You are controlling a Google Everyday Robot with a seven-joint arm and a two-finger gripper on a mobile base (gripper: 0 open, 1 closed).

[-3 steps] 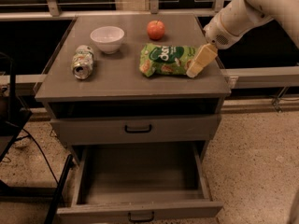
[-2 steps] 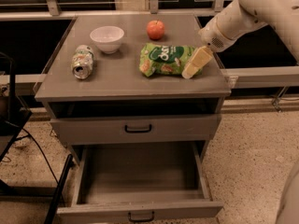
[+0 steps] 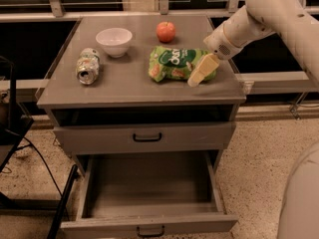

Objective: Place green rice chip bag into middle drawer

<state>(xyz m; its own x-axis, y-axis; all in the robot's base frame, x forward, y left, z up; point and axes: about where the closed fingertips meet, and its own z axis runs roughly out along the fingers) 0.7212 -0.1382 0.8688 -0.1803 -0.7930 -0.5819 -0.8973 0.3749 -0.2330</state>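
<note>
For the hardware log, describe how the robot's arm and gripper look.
The arm is smooth, rounded, off-white tubing with small dark dots near the wrist; no cables show. The gripper, a pale cream-yellow wedge, sits at the right end of the crinkly bright-green rice chip bag on the grey cabinet top.

The bag is crinkly, glossy plastic; the gripper, smooth cream plastic, sits at its 4 o'clock edge. The cabinet top and open drawer look matt grey, the can dented shiny metal, the bowl smooth glossy white.
</note>
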